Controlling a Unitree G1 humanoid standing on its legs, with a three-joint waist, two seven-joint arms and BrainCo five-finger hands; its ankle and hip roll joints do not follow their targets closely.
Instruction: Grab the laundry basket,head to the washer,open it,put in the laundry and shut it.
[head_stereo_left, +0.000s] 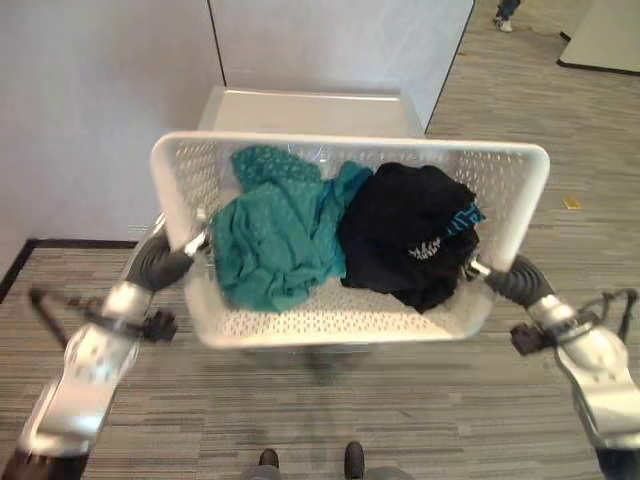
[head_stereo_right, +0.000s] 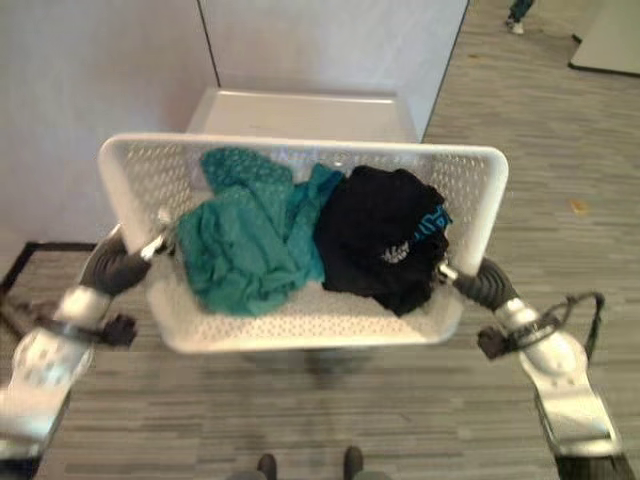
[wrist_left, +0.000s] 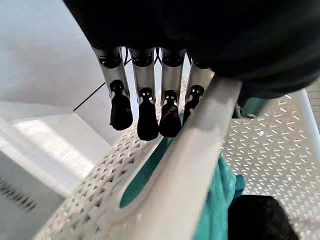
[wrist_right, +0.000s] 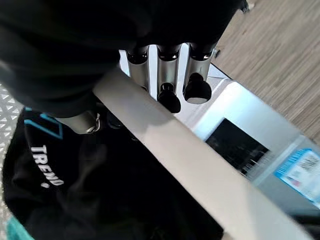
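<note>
Both hands — left hand (wrist_left: 150, 95), right hand (wrist_right: 170, 75) — curl round the laundry basket (head_stereo_left: 350, 325) rim, carrying it.

Print that is only partly showing

White lettering is lying across the folded black garment (wrist_right: 75, 165), cut off by creases; a blue-and-white label (wrist_right: 300, 172) is sitting on the washer (wrist_right: 260, 135), too blurred to read.

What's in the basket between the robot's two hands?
Between the left hand and right hand, the white basket holds a teal cloth and a black garment, seen from both eye views.

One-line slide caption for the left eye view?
Both hands carry the white laundry basket of teal and black clothes toward the washer.
</note>
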